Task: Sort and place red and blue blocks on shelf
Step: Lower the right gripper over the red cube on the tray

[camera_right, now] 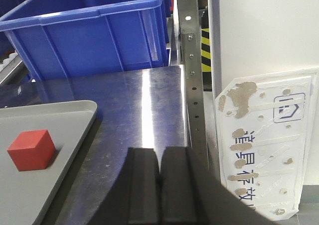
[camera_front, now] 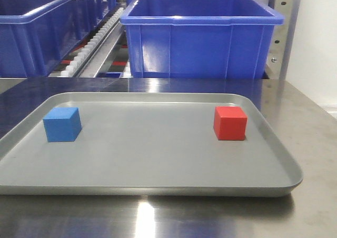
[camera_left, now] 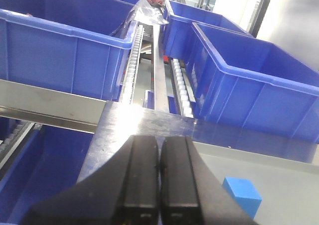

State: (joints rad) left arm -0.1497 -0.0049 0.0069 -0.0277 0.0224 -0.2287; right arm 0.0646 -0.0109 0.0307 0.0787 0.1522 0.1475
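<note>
Nearest us, the left claw and the right claw are each pressed together, pinching nothing. On the grey tray on the steel bench, the blue block sits left, one upright edge turned toward us. The red block sits right, nearly square-on. Neither cube has a long axis. Behind them, blue bins stand on the shelf. A scraped label bears blue Chinese characters that we cannot read.
</note>
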